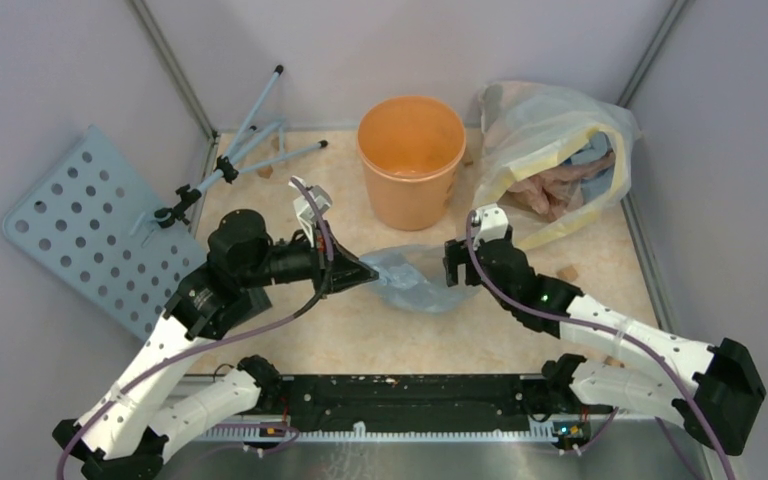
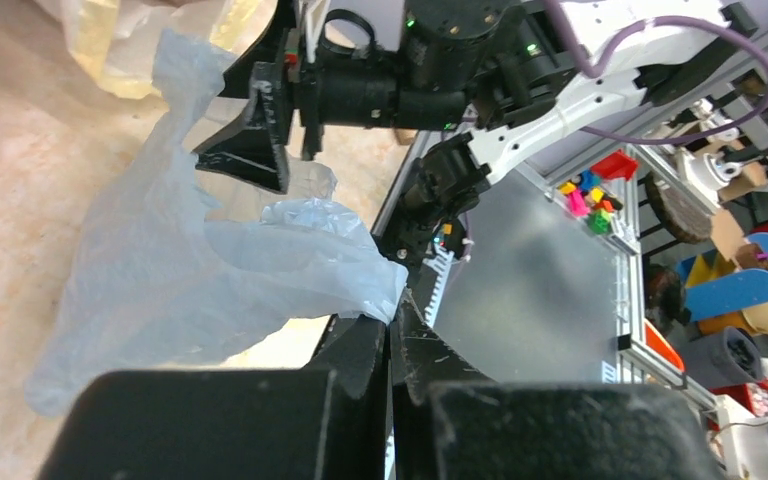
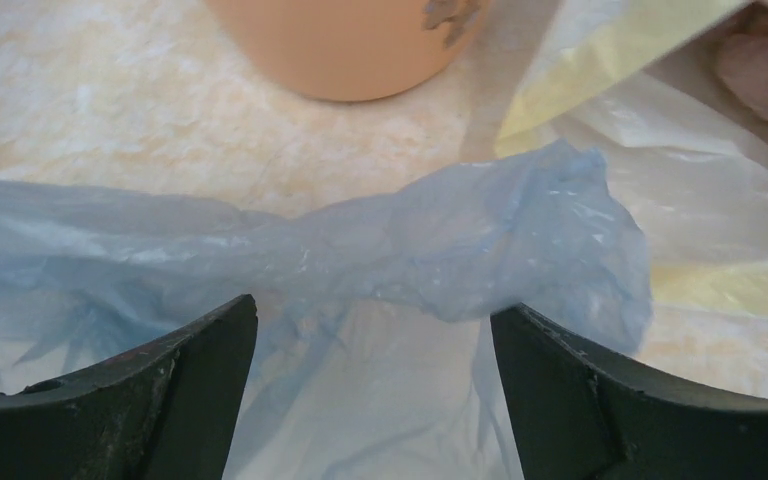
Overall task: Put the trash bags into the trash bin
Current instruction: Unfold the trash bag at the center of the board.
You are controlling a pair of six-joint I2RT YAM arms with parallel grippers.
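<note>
Pinching the bag's left corner, your left gripper (image 1: 364, 268) has its fingers pressed flat together on the thin plastic; its wrist view shows the film bunched right at the tips. Your right gripper (image 1: 453, 262) faces it from the other side with fingers spread wide. The bag's twisted right end lies across the gap between them, gripped by neither.

So the trash bag (image 1: 415, 283) runs left to right between your two hands, its long axis lying crosswise in front of you and its middle hanging above the table (image 1: 360, 335).

Beyond it, straight away from the arms, stands the orange bin (image 1: 410, 195), upright with its mouth open, just behind the bag's middle. Neither hand looks clearly nearer to it.

To my eye, the coming move turns on carrying that sideways strip forward and up over the rim. Only your left hand has hold of it, so the right side may trail unless you close on that end.

Far right, the big clear bag with yellow edges (image 1: 550, 150) sits just beside the bin, so mind it.
</note>
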